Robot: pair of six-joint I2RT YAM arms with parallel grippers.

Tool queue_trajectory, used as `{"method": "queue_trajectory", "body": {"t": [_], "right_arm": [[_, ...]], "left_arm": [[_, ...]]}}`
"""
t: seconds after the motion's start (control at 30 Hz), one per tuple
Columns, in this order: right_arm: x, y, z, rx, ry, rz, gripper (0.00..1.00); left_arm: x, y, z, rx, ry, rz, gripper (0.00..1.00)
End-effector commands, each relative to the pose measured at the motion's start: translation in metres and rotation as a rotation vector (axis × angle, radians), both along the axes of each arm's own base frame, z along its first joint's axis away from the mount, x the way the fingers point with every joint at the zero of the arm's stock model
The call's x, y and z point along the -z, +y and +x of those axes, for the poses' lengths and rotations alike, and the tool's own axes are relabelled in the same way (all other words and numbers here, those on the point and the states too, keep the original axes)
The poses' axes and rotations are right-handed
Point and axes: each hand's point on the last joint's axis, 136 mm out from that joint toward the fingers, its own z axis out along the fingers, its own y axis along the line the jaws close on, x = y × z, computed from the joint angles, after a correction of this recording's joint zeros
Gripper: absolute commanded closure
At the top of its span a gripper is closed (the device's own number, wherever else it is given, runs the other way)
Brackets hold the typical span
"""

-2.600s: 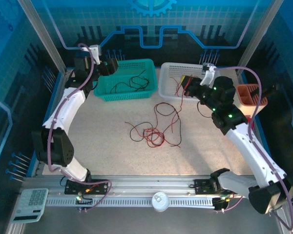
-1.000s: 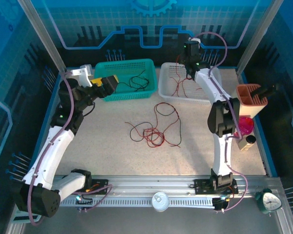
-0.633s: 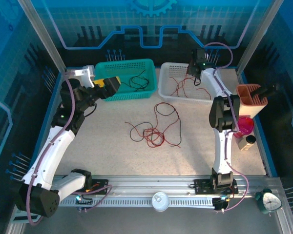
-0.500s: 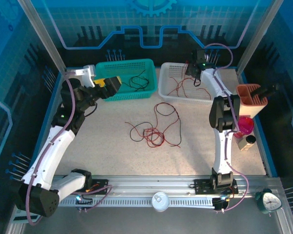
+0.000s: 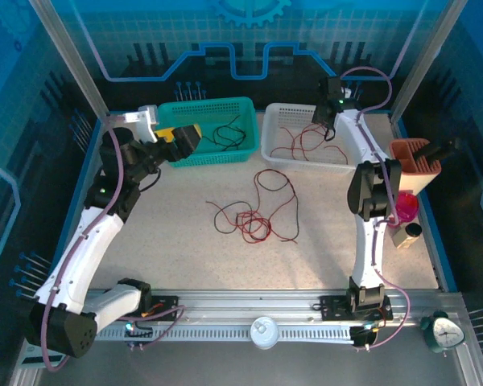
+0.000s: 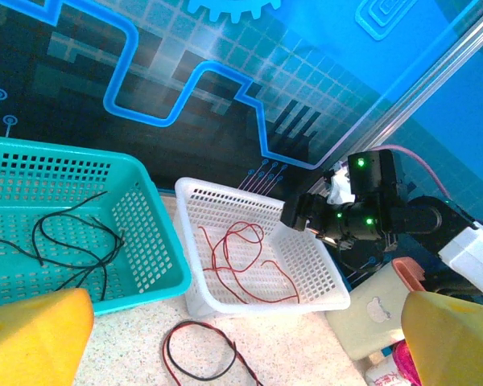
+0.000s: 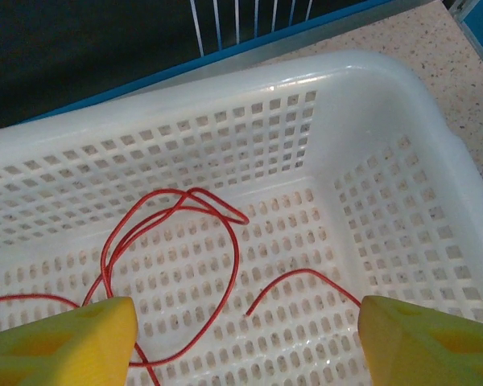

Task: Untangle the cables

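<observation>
Two baskets and three lots of cables, listed from the left. Left arm (image 5: 105, 193): left jaws spread wide, yellow fingertips (image 6: 32, 338) far apart, nothing held, poised at the near left corner of the teal basket (image 5: 205, 102). Teal basket: black cables (image 5: 225, 131) loose inside. Middle of the bench (image 5: 185, 257): tangle of red and black cables (image 5: 253, 217) (strands looped over one another), apart from both baskets. White basket (image 5: 302, 159), just beside the teal one: red cables (image 5: 302, 143) on its floor. Right arm (image 5: 370, 189): right jaws parted above the red cables, gripping nothing.
</observation>
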Motion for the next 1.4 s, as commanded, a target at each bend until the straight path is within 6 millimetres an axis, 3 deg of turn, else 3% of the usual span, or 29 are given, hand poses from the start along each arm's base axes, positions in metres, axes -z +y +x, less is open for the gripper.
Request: {"method": "queue_trajectory", "body": {"t": [0.0,0.3,0.5,0.67,0.87,1.07,1.37], "right_arm": [[-0.044,0.024,-0.006,-0.077,-0.103,0.048,0.27],[-0.097,0.091,-0.021,-0.262,-0.247,0.179,0.27],[-0.127,0.131,-0.046,-0.379,-0.314,0.234,0.27],[-0.138,0.157,-0.073,-0.469,-0.336,0.272,0.27],[-0.132,0.190,-0.103,-0.589,-0.310,0.287,0.27],[-0.105,0.224,-0.132,-0.711,-0.233,0.322,0.27],[-0.053,0.257,-0.175,-0.832,-0.101,0.337,0.28]], "left_arm": [[-0.012,0.000,-0.003,-0.005,-0.029,0.013,0.01],[0.017,0.008,-0.003,-0.042,0.036,0.074,0.01],[0.036,0.012,-0.008,-0.058,0.071,0.089,0.01],[0.050,0.015,-0.013,-0.072,0.090,0.091,0.01],[0.064,0.019,-0.018,-0.093,0.109,0.081,0.01],[0.083,0.021,-0.027,-0.100,0.156,0.059,0.01],[0.124,0.021,-0.034,-0.109,0.273,0.011,0.01]]}}
